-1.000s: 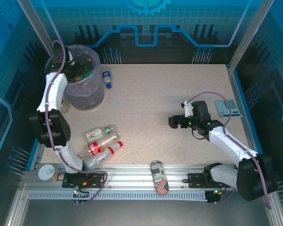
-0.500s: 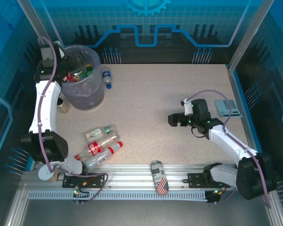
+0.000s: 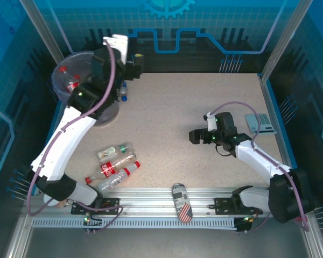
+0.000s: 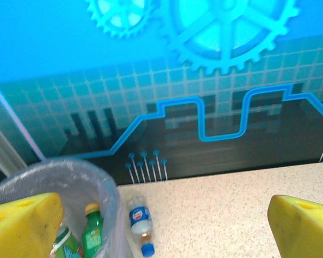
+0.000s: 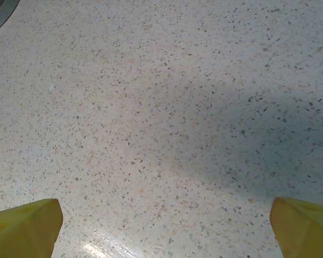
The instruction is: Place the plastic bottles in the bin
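The left arm reaches far over the speckled table [image 3: 204,97] toward the back wall. The left gripper [image 4: 161,226] hangs there with its yellow fingertips [image 4: 22,224] spread wide and nothing between them. In its wrist view the round grey bin [image 4: 105,185], lined with a bluish bag, stands at the lower left, and a green bottle [image 4: 91,236] sits upright inside against the wall. From overhead I can see red caps [image 3: 72,84] among the things already in the bin, and the white forearm crosses above its right side. A blue-capped bottle [image 4: 140,226] lies on the table just beside the bin, outside it, cap toward the near edge. Well apart from the bin, near the left arm's base, several plastic bottles [image 3: 116,164] lie on their sides close together. One of them has a red label and one a pale label; whether they touch I cannot tell. The right gripper [image 3: 195,136] hovers low over bare table right of centre, pointing left. Its wrist camera shows both yellow tips wide apart with only tabletop between them. A dark flag-patterned can [image 3: 182,202] lies on the metal rail [image 3: 151,196] at the near edge, between the two bases. A small grey-blue flat object [image 3: 261,122] rests at the table's right edge; what it is I cannot make out.
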`<state>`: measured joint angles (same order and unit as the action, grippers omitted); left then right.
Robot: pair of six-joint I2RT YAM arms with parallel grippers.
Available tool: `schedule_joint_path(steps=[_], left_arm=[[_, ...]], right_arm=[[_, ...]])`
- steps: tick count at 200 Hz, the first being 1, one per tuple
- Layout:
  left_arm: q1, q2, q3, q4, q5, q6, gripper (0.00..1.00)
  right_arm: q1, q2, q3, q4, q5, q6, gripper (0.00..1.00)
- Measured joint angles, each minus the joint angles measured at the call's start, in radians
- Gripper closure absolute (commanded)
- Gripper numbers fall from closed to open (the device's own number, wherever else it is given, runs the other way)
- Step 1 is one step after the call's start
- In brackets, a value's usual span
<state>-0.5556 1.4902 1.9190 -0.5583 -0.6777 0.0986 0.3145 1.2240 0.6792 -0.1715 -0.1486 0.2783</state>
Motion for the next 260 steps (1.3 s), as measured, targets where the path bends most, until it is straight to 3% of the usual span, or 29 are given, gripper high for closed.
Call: schedule_joint_path(steps=[21,56,89,118,186,260], left_arm=[[-0.064,0.111,0.087,0.003,-0.073,0.037,0.01],[-0.074,0.372,0.163,-0.004,-0.097,0.039,0.01],[-0.047,0.675,0.319,-0.066,-0.088,0.009,0.01],[0.02,0.849,0.414,-0.104,-0.082,-0.043,0.01],[0.192,0.957,0.444,-0.121,-0.077,-0.101,0.01],[0.261,1.032,0.421,-0.103,-0.064,-0.15,0.01]], right_arm=[[0.013,0.002,0.0,0.005,0.0,0.006,0.0],[0.021,-0.016,-0.006,0.008,0.008,0.01,0.0],[0.021,-0.074,-0.035,0.008,0.011,0.018,0.0],[0.021,-0.118,-0.071,0.007,0.018,0.018,0.0],[0.021,-0.132,-0.11,0.008,0.018,0.021,0.0],[0.021,-0.131,-0.117,0.007,0.018,0.021,0.0]])
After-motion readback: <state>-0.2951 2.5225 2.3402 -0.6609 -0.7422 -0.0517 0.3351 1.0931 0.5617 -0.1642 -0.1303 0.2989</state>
